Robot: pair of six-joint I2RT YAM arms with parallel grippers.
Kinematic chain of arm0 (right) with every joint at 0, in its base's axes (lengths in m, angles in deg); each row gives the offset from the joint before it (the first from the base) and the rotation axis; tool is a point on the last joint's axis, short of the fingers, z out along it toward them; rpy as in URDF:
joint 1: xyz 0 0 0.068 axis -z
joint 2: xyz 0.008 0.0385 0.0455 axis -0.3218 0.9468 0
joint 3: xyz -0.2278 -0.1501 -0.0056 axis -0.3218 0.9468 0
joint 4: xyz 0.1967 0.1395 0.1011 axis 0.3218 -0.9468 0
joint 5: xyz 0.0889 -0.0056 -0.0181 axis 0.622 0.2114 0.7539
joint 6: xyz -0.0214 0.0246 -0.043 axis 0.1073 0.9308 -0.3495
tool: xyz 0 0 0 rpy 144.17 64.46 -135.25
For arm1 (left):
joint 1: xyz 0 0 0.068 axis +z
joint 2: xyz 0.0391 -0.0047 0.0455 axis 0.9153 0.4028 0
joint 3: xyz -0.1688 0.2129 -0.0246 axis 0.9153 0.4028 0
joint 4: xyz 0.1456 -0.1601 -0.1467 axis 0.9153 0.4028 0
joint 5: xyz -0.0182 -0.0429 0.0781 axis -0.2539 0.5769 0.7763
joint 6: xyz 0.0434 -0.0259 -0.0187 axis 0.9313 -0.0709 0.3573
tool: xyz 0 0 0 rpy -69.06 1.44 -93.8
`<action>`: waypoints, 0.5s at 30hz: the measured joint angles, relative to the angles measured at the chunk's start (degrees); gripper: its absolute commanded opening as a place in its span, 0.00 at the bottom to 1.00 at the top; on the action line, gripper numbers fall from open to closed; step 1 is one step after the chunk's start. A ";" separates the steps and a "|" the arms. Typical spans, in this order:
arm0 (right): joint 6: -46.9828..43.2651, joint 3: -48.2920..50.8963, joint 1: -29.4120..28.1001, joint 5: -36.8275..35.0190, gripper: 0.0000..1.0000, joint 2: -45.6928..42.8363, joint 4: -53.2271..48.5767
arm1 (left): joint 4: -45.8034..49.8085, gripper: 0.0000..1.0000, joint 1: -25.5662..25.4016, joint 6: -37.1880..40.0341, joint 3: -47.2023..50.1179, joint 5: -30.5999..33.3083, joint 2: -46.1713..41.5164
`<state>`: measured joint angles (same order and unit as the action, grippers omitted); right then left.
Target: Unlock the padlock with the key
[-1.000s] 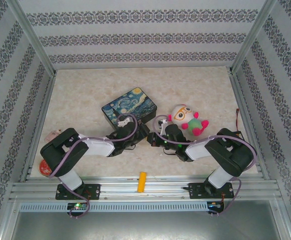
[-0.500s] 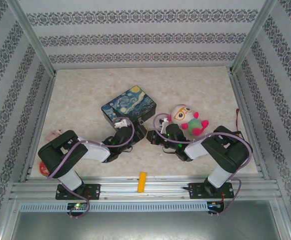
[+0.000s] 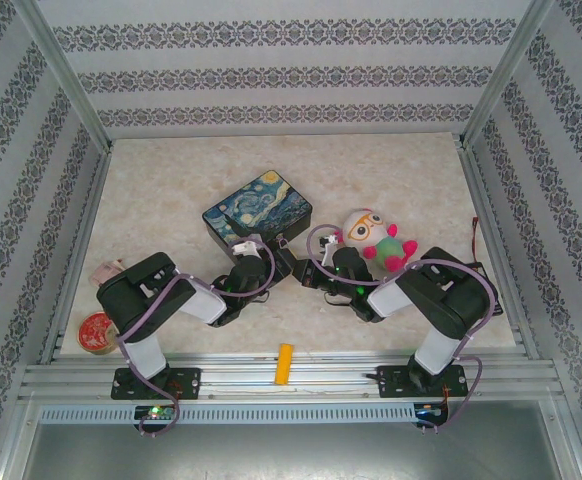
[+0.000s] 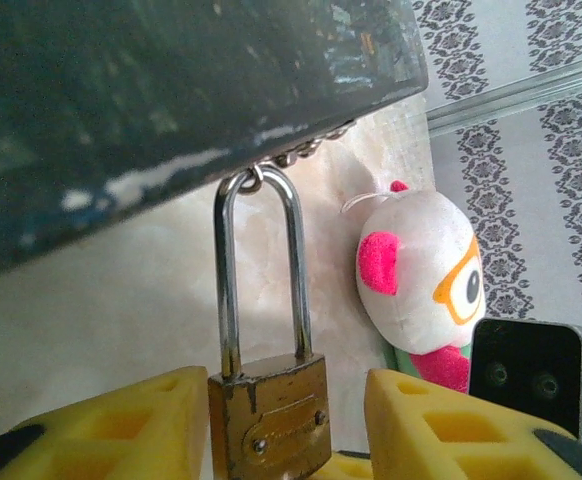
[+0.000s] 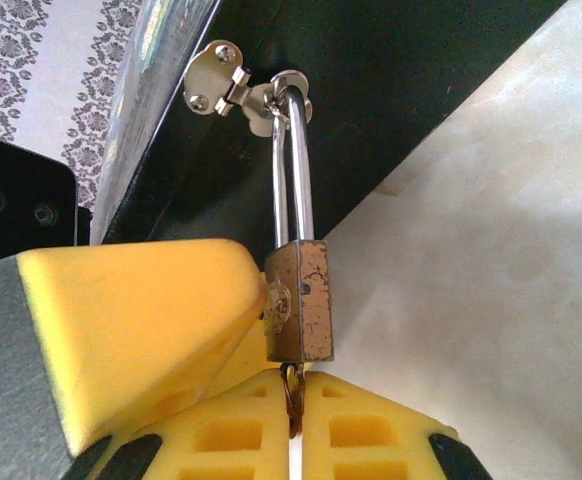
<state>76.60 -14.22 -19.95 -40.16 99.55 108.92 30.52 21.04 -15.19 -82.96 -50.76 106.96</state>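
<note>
1. I am starting at the right gripper (image 5: 293,405): its yellow pads are pressed together, pinching the key (image 5: 292,388), a thin dark sliver standing up out of the seam between them.
2. The key is pointing straight up into the bottom face of the padlock (image 5: 306,300), which is sitting directly above the fingertips and touching the key; how deep the blade is seated I cannot tell.
3. I am reading the padlock's long axis as running from the key up through the shackle (image 5: 293,170) to the clasp (image 5: 216,85) on the dark side of the tin (image 3: 258,208). The key is lying in line with that axis.
4. The left gripper (image 4: 286,400) is straddling the brass body with jaws partly apart: one finger (image 4: 121,430) is touching its side, the other finger (image 4: 441,420) is standing just clear, so nothing is clamped yet.
5. Both arms are meeting at the lock by the tin's near long side, the right at the keyhole end, the left across the body.
6. I am judging that the coming twist has to run about that axis, with the body braced so it is not swinging on the clasp.
</note>
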 measured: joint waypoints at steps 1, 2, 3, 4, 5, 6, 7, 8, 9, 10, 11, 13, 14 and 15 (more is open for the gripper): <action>0.02 0.00 0.00 0.00 0.08 0.07 0.17 | -0.48 0.40 0.07 -0.02 -0.02 -0.02 0.22; 0.02 -0.02 0.00 0.00 0.09 0.09 0.26 | -0.81 0.40 0.15 0.00 -0.04 -0.04 0.39; 0.02 -0.04 0.00 0.00 0.09 0.13 0.48 | -1.29 0.39 0.31 0.02 -0.07 -0.17 0.61; 0.02 -0.11 0.00 -0.02 0.09 0.13 0.57 | -1.64 0.38 0.39 0.02 -0.11 -0.20 0.83; 0.02 -0.20 0.00 -0.02 0.09 0.13 0.55 | -1.84 0.37 0.50 0.02 -0.13 -0.22 0.96; 0.02 -0.28 0.04 -0.02 0.09 0.20 0.59 | -2.05 0.36 0.68 0.04 -0.17 -0.24 1.07; 0.02 -0.48 0.11 0.00 0.09 0.31 0.61 | -2.19 0.34 0.79 0.04 -0.26 -0.24 1.25; 0.02 -0.63 0.13 -0.02 0.09 0.37 0.59 | -2.38 0.33 0.94 0.07 -0.35 -0.24 1.42; 0.02 -0.72 0.28 -0.02 0.10 0.48 0.66 | -2.64 0.33 1.09 0.13 -0.50 -0.24 1.68; 0.04 -0.76 0.37 -0.04 0.10 0.50 0.81 | -2.91 0.31 1.11 0.26 -0.68 -0.22 1.95; 0.04 -0.76 0.37 -0.04 0.10 0.50 0.90 | -3.08 0.28 1.20 0.28 -0.83 -0.24 2.21; 0.09 -0.79 0.68 -0.07 0.10 0.50 1.11 | -3.63 0.22 1.42 0.76 -1.01 -0.28 2.73; 0.24 -0.81 0.79 -0.07 0.10 0.50 1.20 | -4.04 0.19 1.46 0.87 -1.01 -0.26 2.93; 0.37 -0.85 1.01 -0.09 0.11 0.50 1.27 | -4.50 0.16 1.49 0.96 -1.01 -0.20 3.21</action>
<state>76.98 -15.08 -18.94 -40.25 100.06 110.19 26.02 22.52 -14.23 -83.97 -50.96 110.17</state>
